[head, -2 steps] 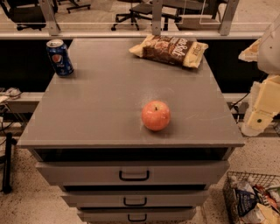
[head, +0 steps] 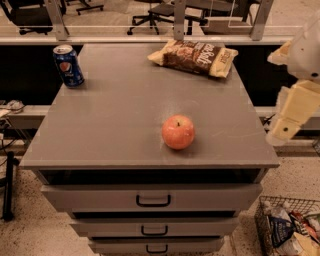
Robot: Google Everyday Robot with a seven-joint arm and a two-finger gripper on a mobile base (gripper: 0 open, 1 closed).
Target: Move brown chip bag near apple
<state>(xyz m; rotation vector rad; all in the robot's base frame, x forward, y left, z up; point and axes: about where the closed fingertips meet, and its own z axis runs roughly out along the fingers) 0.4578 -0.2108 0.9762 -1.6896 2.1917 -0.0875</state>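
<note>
The brown chip bag (head: 194, 57) lies flat at the far right of the grey cabinet top (head: 120, 120), dark brown in the middle with pale tan ends. The red-orange apple (head: 178, 132) stands near the front edge, right of centre, well apart from the bag. My gripper (head: 292, 112) is a pale yellow part of the arm at the right edge of the camera view, off the cabinet's right side, level with the apple. It holds nothing that I can see.
A blue soda can (head: 68, 65) stands upright at the far left corner. The cabinet has three drawers with dark handles (head: 153, 201). A wire basket (head: 290, 227) of packets sits on the floor at lower right. Office chairs (head: 160, 12) stand behind a rail.
The arm at the right edge has shifted slightly. The bag, apple and can have not moved on the cabinet top.
</note>
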